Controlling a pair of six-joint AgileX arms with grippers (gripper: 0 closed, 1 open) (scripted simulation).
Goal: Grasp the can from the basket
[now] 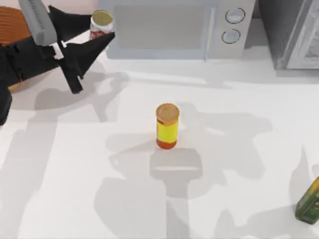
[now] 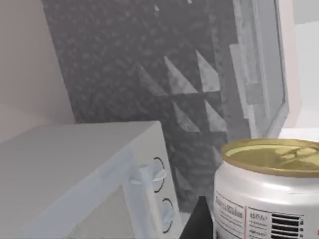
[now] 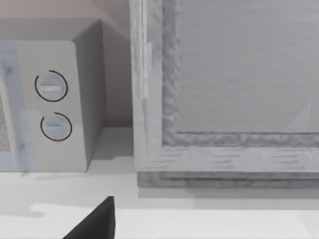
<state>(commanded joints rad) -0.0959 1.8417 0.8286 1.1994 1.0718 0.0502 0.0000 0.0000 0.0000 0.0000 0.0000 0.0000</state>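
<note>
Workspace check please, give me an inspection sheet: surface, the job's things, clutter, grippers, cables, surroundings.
Surface: white table, shadowed.
Job's things: can upright between the left gripper's fingers at the top view's upper left, off the basket, whose edge shows at the far left corner.
Clutter: yellow bottle upright mid-table; green-and-yellow box at the right edge.
Grippers: left gripper closed on the can; right gripper's fingertip in the right wrist view.
Cables: nothing seen.
Surroundings: microwave at the back, grey cabinet beside it.
</note>
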